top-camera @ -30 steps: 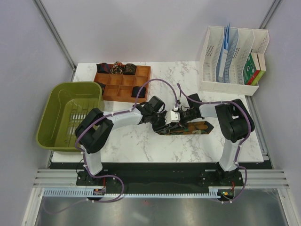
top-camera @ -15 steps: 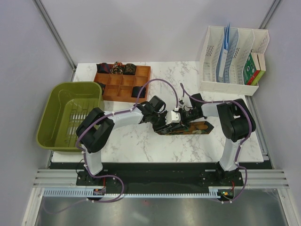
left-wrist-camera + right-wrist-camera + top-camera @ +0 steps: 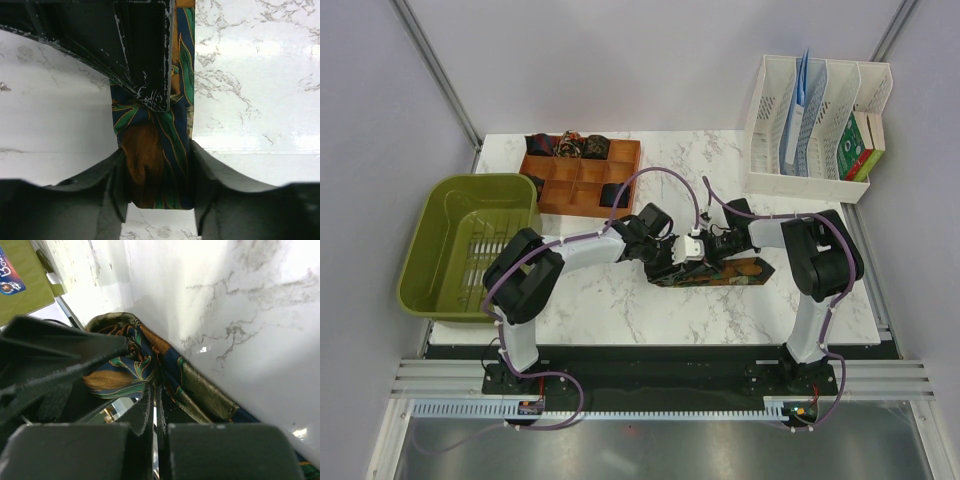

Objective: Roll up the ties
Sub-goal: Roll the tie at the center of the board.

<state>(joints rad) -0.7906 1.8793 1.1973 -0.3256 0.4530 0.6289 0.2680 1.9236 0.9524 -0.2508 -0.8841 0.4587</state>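
A patterned tie (image 3: 725, 274), orange, green and dark blue, lies partly rolled near the middle of the marble table (image 3: 620, 305). My left gripper (image 3: 672, 263) is half open around its rolled end; in the left wrist view the tie (image 3: 155, 165) fills the gap between my fingers (image 3: 112, 192). My right gripper (image 3: 706, 260) meets it from the right. Its fingertips (image 3: 144, 407) are nearly together, pinching a fold of the tie (image 3: 125, 377). Rolled ties (image 3: 568, 147) sit in the wooden tray's back row, and one dark roll (image 3: 613, 194) sits in a front cell.
The wooden compartment tray (image 3: 575, 180) stands at the back left. A green plastic basin (image 3: 450, 215) hangs off the table's left side. A white file rack (image 3: 815, 120) with papers and a box stands at the back right. Purple cables arch over both arms.
The left arm has hardly moved. The left gripper has opened wider, the right one has closed, and the tie lies in the same place.
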